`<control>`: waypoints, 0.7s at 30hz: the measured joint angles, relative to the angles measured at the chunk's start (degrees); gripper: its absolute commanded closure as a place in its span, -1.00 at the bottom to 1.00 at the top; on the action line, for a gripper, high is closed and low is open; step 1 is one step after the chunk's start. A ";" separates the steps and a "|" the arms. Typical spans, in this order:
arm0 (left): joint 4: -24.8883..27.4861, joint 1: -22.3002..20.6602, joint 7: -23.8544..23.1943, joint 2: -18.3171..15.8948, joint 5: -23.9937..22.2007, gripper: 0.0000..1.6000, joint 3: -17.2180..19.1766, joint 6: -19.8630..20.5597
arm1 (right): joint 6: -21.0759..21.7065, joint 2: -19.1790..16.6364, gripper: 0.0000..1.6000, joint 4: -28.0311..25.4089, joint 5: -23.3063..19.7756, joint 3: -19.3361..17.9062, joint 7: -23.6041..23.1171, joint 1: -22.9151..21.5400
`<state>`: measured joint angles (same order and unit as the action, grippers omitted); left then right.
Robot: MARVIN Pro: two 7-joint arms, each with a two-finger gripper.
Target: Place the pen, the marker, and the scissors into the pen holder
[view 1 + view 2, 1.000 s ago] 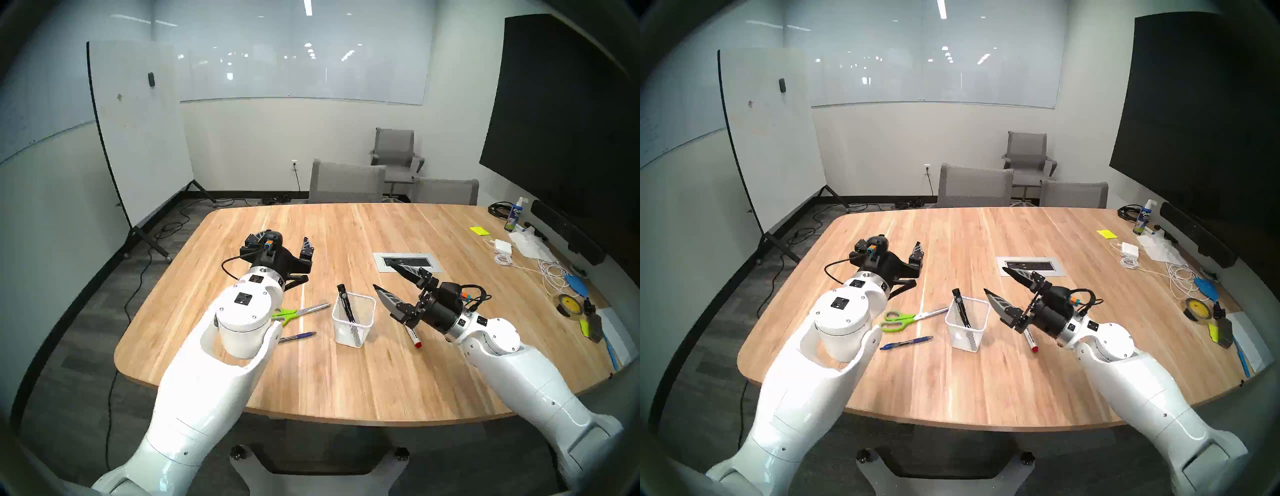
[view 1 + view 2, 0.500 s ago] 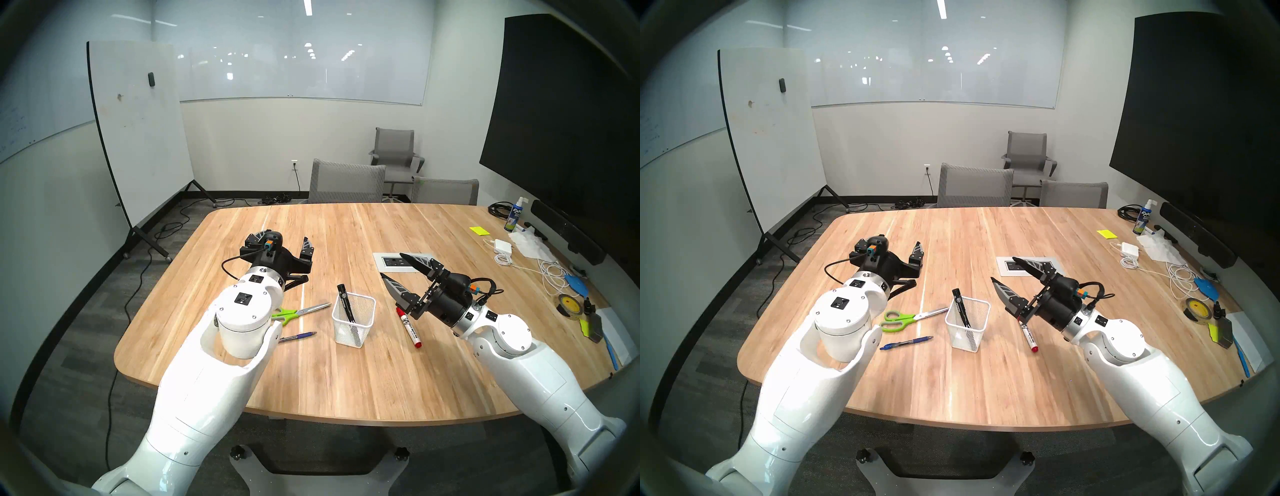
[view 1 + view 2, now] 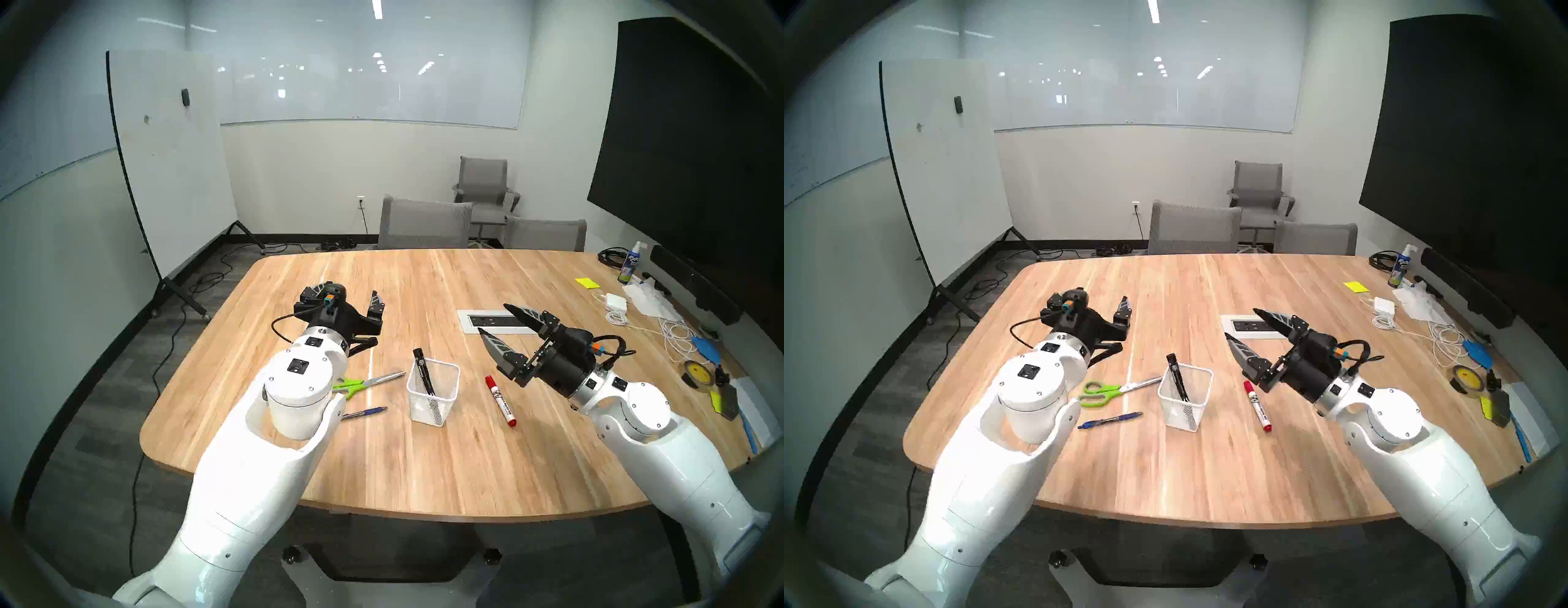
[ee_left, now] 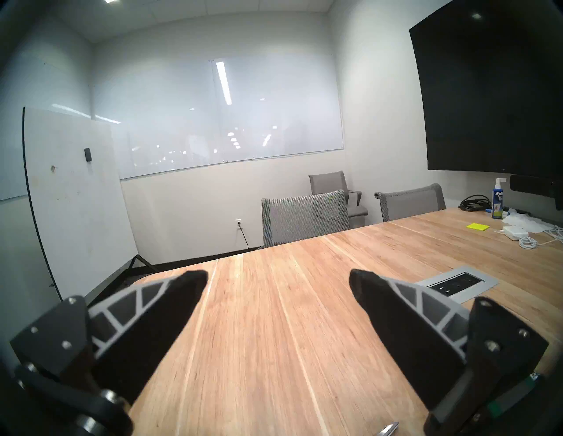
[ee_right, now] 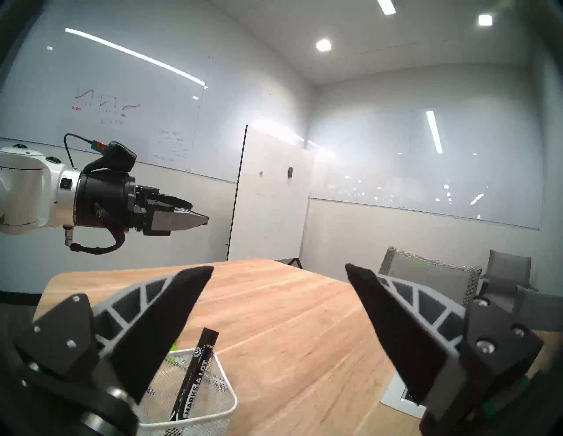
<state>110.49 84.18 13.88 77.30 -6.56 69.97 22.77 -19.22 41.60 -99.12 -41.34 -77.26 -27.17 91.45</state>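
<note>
The small white wire-mesh pen holder (image 3: 433,390) with a square rim stands upright on the pale wooden table (image 3: 424,467), between the two arms; inside it one thick black marker (image 3: 424,373) leans against the far-left corner, its upper end rising above the rim; in the right wrist view the same marker's label reads "MARKS A LOT" (image 5: 195,374); nothing else can be made out in the cup.

Left of the holder, on the bare wood, lie the scissors (image 3: 369,382) with lime-green plastic loops and silver blades, blades closed and pointing toward the holder, tips just short of it, loops partly hidden behind the left arm; nearer the table's front edge lies the slim dark-blue ballpoint pen (image 3: 367,412), apart from both scissors and holder, one end hidden by the same arm.

Right of the holder lies a white marker with a red cap (image 3: 500,400), flat on the table, near the cup but not touching it.

The left gripper (image 3: 350,297) hangs above the table beyond the scissors, fingers spread wide and empty; the right gripper (image 3: 494,318) is raised above the table beyond the red-capped marker, fingers likewise parted, grasping nothing; past it, a grey power outlet panel (image 3: 488,320) sits flush in the tabletop.
</note>
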 measured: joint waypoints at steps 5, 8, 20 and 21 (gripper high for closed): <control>0.00 0.00 0.00 0.00 0.00 -1.00 0.00 0.00 | -0.01 -0.29 -1.00 -0.41 0.26 -0.27 0.39 0.60; 0.00 0.00 0.00 0.00 0.00 -1.00 0.00 0.00 | -0.01 -0.47 -1.00 -0.65 0.44 -0.41 0.64 0.99; 0.00 0.00 0.00 0.01 0.00 -1.00 0.01 0.00 | -0.01 -0.74 -1.00 -0.93 0.53 -0.52 0.99 1.10; 0.00 0.00 0.00 0.01 0.00 -1.00 0.01 0.00 | -0.01 -0.75 -1.00 -0.97 0.60 -0.54 1.18 1.11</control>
<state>110.49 84.18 13.88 77.31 -6.56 69.98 22.77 -19.23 40.85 -100.09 -40.74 -77.81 -25.99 92.56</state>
